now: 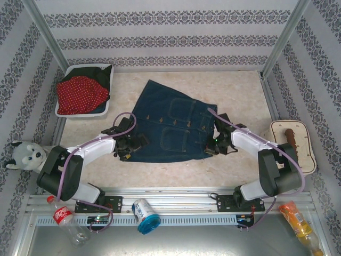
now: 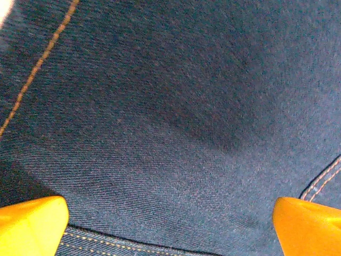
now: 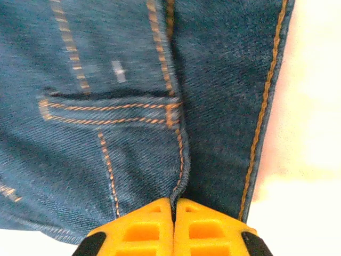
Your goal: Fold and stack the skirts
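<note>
A dark blue denim skirt [image 1: 170,122] with pockets lies spread flat on the middle of the table. My left gripper [image 1: 128,146] hovers low over its left edge with the jaws wide open; in the left wrist view the orange fingertips [image 2: 32,224] stand far apart over plain denim [image 2: 170,106]. My right gripper [image 1: 213,144] is at the skirt's right edge. In the right wrist view its gripper [image 3: 174,205] is shut, pinching a stitched fold of the denim [image 3: 106,133]. A red polka-dot skirt [image 1: 80,93] lies in the white basket [image 1: 61,111] at the back left, with dark cloth [image 1: 102,73] beside it.
A toy husky [image 1: 24,154] sits at the left edge. A plastic bottle [image 1: 66,218] and a can [image 1: 144,213] lie on the near rail. A padded cream board [image 1: 290,141] stands at the right, an orange packet [image 1: 298,218] near it. Patterned walls enclose the table [image 1: 240,96].
</note>
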`<act>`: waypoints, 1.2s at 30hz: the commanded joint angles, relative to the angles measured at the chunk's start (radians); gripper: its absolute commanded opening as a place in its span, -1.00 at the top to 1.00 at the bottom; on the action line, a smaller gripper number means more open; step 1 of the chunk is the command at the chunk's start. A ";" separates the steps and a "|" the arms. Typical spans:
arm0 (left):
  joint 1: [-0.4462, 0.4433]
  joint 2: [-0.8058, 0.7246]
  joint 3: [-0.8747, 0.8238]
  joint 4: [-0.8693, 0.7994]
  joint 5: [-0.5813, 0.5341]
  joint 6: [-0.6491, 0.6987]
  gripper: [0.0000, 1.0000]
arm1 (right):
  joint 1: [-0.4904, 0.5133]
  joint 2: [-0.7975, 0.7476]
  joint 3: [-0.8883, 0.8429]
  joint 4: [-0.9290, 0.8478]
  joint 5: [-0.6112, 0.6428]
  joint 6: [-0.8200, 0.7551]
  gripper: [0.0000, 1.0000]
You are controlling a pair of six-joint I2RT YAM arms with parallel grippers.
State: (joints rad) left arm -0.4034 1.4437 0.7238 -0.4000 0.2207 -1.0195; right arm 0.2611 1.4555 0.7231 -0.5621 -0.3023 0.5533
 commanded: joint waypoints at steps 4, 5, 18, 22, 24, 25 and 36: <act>0.006 -0.033 0.046 -0.057 0.025 0.036 -1.00 | -0.018 -0.077 0.001 0.056 0.041 0.051 0.52; 0.006 -0.039 0.054 -0.061 0.028 0.043 -1.00 | -0.023 -0.083 0.008 0.081 0.007 0.045 0.37; 0.178 0.051 0.286 -0.157 -0.037 0.383 -1.00 | -0.139 0.179 0.224 0.133 -0.047 -0.070 0.06; 0.236 0.155 0.370 -0.176 -0.026 0.442 -1.00 | -0.140 0.244 0.251 0.147 -0.081 -0.065 0.07; 0.245 0.189 0.395 -0.179 -0.030 0.453 -1.00 | -0.140 0.268 0.257 0.160 -0.106 -0.057 0.08; 0.250 0.206 0.405 -0.176 -0.025 0.458 -1.00 | -0.139 0.282 0.265 0.163 -0.124 -0.056 0.10; 0.271 0.379 0.514 -0.187 0.006 0.490 -0.98 | -0.149 0.274 0.299 0.173 -0.176 -0.092 0.89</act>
State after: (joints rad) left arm -0.1463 1.7878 1.1881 -0.5396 0.2314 -0.5705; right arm 0.1192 1.7416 0.9840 -0.3912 -0.4484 0.4961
